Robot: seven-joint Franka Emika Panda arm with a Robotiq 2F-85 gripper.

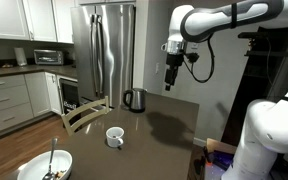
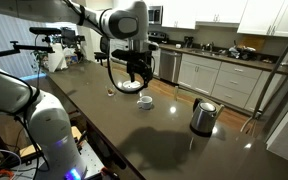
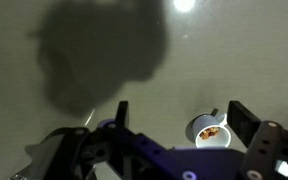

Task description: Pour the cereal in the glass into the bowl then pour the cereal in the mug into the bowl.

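Hand (image 1: 171, 78) released, empty, raised above table (image 1: 169, 125), mug (image 1: 114, 136) holding cereal (image 3: 212, 131) upright on table, bowl (image 1: 30, 164) with spoon (image 1: 52, 156) well apart.

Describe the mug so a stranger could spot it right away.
Find the dark table by the steel fridge. Near its middle stands the mug, small and white with a side handle: shorter than the steel kettle and far narrower than the white bowl with the spoon.
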